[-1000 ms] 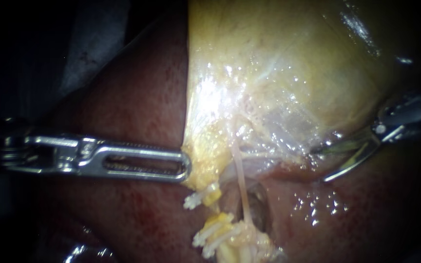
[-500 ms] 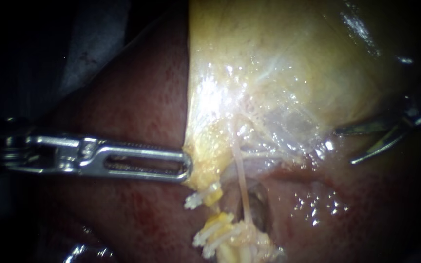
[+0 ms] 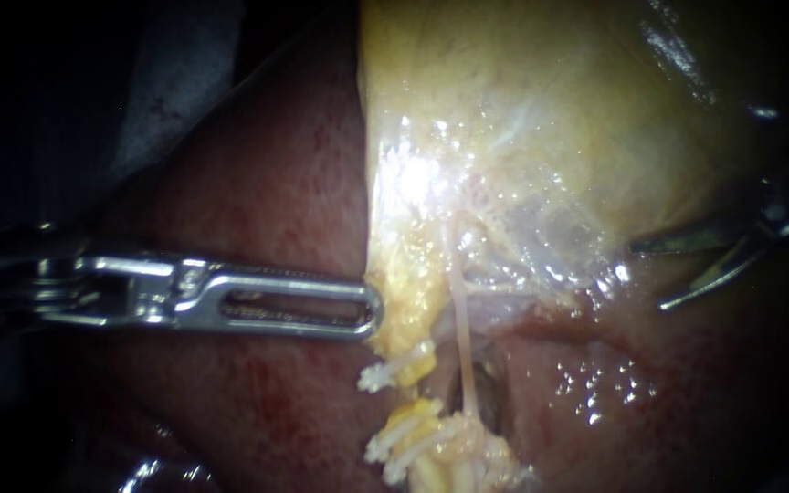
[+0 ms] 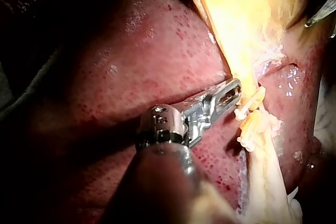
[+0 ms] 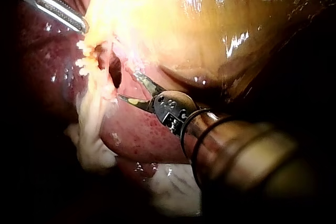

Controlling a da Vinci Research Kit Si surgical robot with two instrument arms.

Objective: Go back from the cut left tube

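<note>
Beside the cut pale-yellow left tube (image 3: 417,365), left instrument's slotted steel tool (image 3: 372,319) grips glistening yellow gallbladder (image 3: 522,119) taut; right instrument's bladed tool (image 3: 650,276) gapes, clear.

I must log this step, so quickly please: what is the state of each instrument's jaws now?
Left instrument: jaws shut on the edge of the gallbladder.
Right instrument: jaws open, holding nothing.

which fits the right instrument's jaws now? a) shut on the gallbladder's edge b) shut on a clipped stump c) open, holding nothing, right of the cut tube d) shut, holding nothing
c: the jaws of the right instrument stand apart with nothing between them, well right of the cut left tube; it is the left instrument that grips the gallbladder.
</note>
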